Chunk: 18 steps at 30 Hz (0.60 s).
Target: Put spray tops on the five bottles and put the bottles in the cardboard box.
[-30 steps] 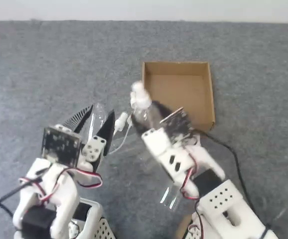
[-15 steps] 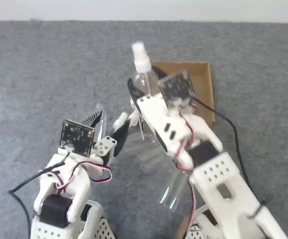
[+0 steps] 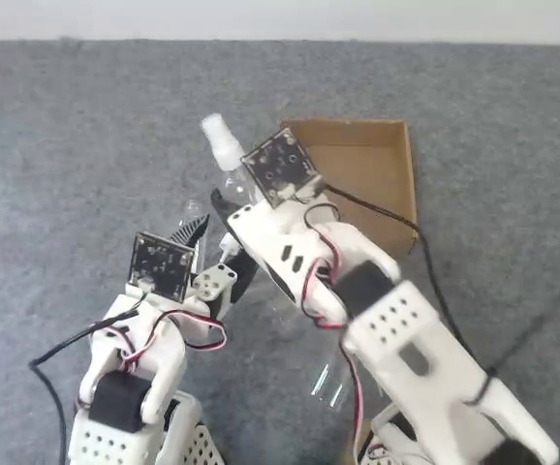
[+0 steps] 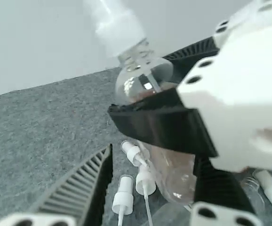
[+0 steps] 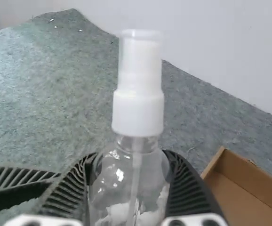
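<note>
The bottle is clear plastic with a rounded shoulder and a white spray top screwed on. The right gripper is closed around its body, and a thin tube shows inside. In the high view the bottle is tilted, raised over the grey desk just beside the corner of the box, outside it.

Count: 1 capped bottle, 1 open cardboard box, and 4 loose tops lying on the desk in the left wrist view, 1 of them at the edge. The left gripper is spread wide, holding nothing, low beside the bottle.

Other clear bottles lie on the desk near the arms. They are see-through and partly covered, so I cannot count them. The bottle's base shows below the right gripper in the left wrist view.
</note>
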### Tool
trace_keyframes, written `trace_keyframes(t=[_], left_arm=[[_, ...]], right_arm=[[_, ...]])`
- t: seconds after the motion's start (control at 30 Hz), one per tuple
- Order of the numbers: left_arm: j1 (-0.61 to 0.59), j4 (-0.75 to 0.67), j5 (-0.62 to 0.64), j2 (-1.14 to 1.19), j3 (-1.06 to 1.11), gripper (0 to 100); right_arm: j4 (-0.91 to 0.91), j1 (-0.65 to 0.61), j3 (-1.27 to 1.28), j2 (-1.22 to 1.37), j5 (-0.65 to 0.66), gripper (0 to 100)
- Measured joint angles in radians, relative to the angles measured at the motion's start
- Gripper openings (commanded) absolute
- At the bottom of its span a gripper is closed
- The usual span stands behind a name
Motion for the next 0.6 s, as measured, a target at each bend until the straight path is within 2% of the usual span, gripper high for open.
trace_keyframes(t=[0.23,0.5,0.6], left_arm=[[0.005,0.000,-0.002,-0.002,0.000,25],[0.005,0.000,-0.002,0.002,0.003,25],[0.003,-0.002,-0.002,0.003,0.020,25]], right_arm=[[0.155,0.000,0.000,-0.175,0.000,0.6],[0.172,0.000,-0.005,-0.207,0.000,0.6],[0.172,0.040,-0.051,-0.170,0.015,0.6]])
